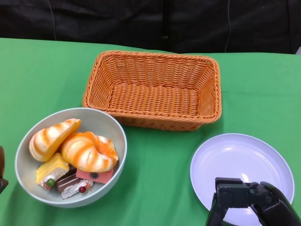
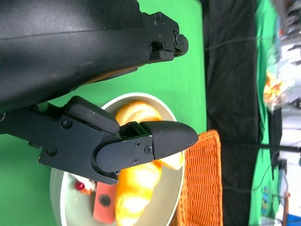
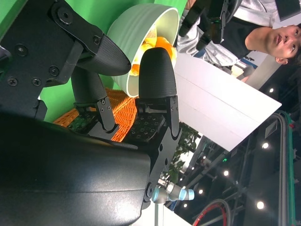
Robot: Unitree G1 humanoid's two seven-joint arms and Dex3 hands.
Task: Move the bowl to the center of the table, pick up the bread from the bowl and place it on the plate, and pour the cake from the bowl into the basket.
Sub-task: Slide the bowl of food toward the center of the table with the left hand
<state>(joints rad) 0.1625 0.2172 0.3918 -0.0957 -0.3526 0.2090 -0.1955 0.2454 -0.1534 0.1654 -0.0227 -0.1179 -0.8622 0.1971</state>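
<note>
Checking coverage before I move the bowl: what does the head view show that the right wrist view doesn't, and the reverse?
Head view only: the white plate, the cake pieces in the bowl, and the whole basket.
Right wrist view only: a person beyond the table, and the right hand up close, fingers nearly closed and holding nothing.
Both: bowl, orange bread, basket, green cloth.

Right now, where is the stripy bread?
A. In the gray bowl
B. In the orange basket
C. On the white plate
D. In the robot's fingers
A: the head view shows both pieces of bread lying in the bowl with the cake slices, while the basket and the plate hold nothing.
</note>
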